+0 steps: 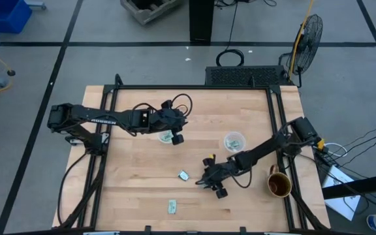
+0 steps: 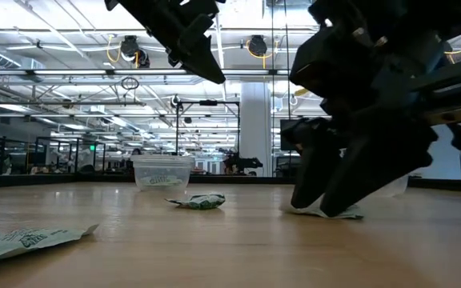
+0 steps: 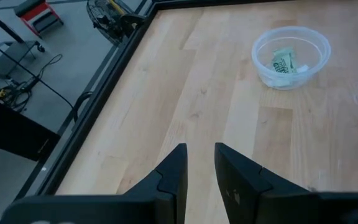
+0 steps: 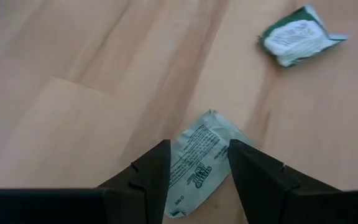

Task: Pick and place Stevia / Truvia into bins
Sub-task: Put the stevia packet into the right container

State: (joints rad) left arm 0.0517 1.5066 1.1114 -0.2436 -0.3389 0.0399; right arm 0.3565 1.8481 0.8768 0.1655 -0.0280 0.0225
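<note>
From above, the right gripper (image 1: 212, 182) is low on the wooden table (image 1: 136, 176), with a crumpled packet (image 1: 183, 175) at its 9 o'clock and a flat packet (image 1: 172, 206) near the front edge. The left gripper (image 1: 177, 132) hangs over one clear cup (image 1: 166, 136); the other cup (image 1: 234, 141) sits right of it.

Low view: right gripper tips touch a packet (image 2: 326, 211) on the wood.

Right wrist: fingers (image 4: 148, 174) part-open, straddling that Stevia packet (image 4: 197, 162), not clamped.

Left wrist: fingers (image 3: 173, 171) slightly apart, empty, bare wood around.

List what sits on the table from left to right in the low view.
Flat packet at the near left edge → clear cup farther back → crumpled packet → right gripper, down on another packet.
</note>
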